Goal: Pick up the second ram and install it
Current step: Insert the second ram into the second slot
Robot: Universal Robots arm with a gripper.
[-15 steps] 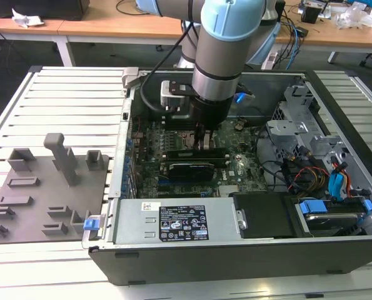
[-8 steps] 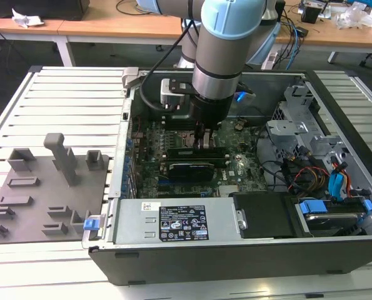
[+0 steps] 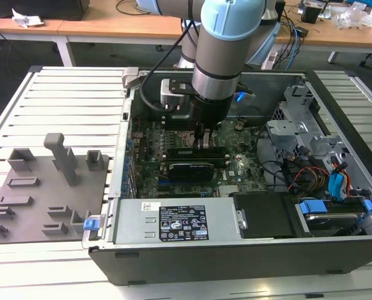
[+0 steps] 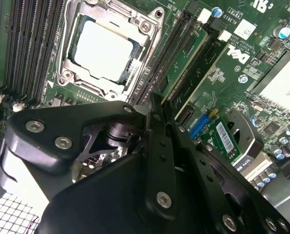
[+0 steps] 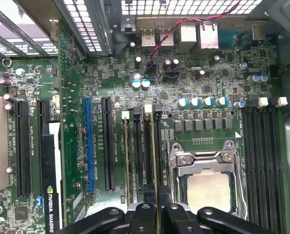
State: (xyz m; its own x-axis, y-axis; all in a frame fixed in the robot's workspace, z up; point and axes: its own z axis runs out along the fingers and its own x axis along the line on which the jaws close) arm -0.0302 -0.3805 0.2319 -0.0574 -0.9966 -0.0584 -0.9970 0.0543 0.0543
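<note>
In the exterior view my gripper (image 3: 201, 142) reaches down into the open computer case (image 3: 192, 262), over the memory slots of the green motherboard (image 3: 236, 169). The second ram (image 5: 157, 161) shows edge-on in the first wrist view. It is a thin green strip standing along the second slot from the CPU socket (image 5: 208, 187). My gripper (image 5: 157, 210) sits astride the strip's near end with its black fingers (image 5: 142, 214) pressed against both sides. In the second wrist view the gripper (image 4: 157, 109) is shut beside the CPU socket (image 4: 106, 48), and the stick runs out beyond its fingertips.
A grey tray (image 3: 48, 187) with raised blocks lies at the exterior view's left of the case. A black graphics card (image 3: 189, 169) sits just in front of the slots. Drive bays and coloured cables (image 3: 329, 181) crowd the case's other end. Case walls surround the board.
</note>
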